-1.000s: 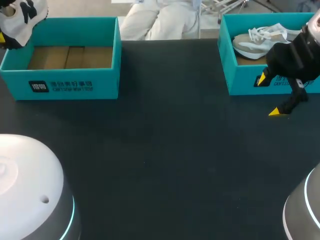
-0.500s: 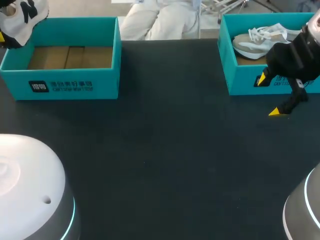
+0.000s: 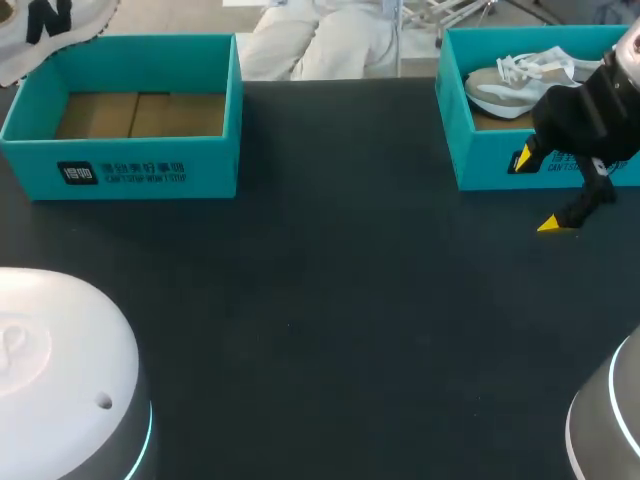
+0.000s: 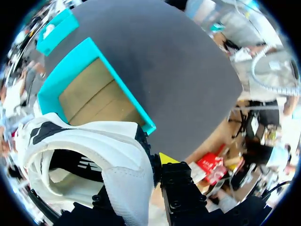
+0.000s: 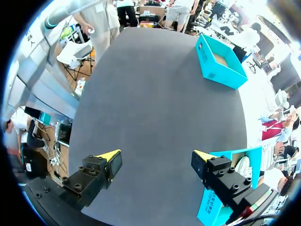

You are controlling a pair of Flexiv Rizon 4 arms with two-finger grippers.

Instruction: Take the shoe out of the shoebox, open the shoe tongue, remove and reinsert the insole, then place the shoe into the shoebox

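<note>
**A:** Shoe, where is it?

**B:** It is white with black marks, held up off the table at the far left. It hangs over the far left corner of the left shoebox, whose brown floor lies bare.

**A:** What holds it?

**B:** The left gripper. Its jaws are clamped on the shoe. One yellow fingertip presses the white upper, and the other is hidden behind it.

**A:** And the right gripper?

**B:** Its jaws are spread wide and hold nothing. It sits well above the table, just in front of the right shoebox at the far right. A second pale shoe lies inside that box.
</note>
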